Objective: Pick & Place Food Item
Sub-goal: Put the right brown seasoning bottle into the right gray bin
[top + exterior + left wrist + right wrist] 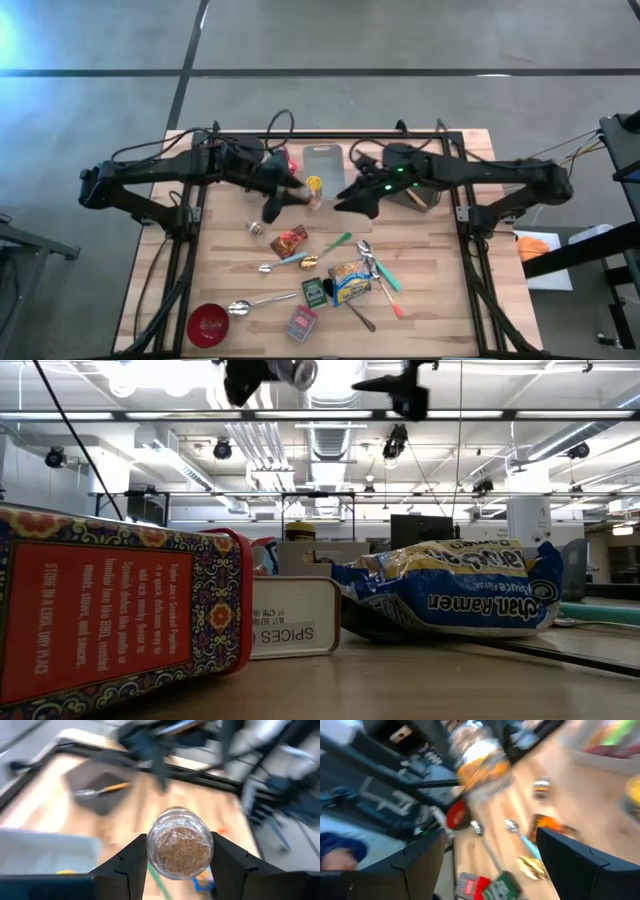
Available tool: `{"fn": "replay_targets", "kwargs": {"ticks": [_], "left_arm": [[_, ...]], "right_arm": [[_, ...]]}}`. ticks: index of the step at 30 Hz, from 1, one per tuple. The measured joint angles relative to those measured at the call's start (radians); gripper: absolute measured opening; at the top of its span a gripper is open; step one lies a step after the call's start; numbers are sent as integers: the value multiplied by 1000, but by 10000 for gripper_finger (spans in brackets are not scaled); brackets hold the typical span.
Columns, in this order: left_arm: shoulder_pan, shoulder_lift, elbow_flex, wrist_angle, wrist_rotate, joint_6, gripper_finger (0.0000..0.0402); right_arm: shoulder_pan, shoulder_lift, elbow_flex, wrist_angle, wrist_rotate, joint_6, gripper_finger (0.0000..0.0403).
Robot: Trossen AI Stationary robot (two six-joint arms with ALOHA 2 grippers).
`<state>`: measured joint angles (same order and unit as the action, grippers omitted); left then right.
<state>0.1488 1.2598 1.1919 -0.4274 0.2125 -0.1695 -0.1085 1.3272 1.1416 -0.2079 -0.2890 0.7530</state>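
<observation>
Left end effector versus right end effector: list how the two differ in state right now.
The left end effector is shut on the glass jar of brown granules; the right end effector holds nothing. The left one's fingers press the jar's sides, while the right one's fingers stand wide open. Both hang above the table, facing each other near its middle.

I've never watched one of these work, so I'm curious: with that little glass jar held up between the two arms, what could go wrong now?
Two risks, I'd guess. The left gripper holds the round glass jar only by its sides, in the air; a slip would drop it onto the table, cluttered with spoons and packets. And the open right gripper sits close by, so the arms could bump.
</observation>
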Motion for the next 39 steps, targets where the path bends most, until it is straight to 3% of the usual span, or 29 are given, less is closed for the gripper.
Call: {"fn": "replay_targets", "kwargs": {"ticks": [6, 12, 18, 25, 32, 39], "left_arm": [[67, 48, 40, -42, -49, -85, 168], [159, 165, 176, -176, -53, -66, 168], [273, 301, 338, -334, -55, 15, 168], [327, 479, 486, -495, -59, 177, 168], [334, 569, 504, -509, -91, 294, 168], [374, 631, 504, -505, -151, 302, 168]], "right_arm": [[28, -124, 0, -100, 173, 12, 308], [46, -176, -1, -120, 220, 33, 308], [74, -181, -1, -162, 255, 55, 308], [120, -185, -1, -208, 393, 121, 308], [172, -242, -1, -208, 443, 155, 308], [238, -293, -1, -207, 546, 157, 308]]}}
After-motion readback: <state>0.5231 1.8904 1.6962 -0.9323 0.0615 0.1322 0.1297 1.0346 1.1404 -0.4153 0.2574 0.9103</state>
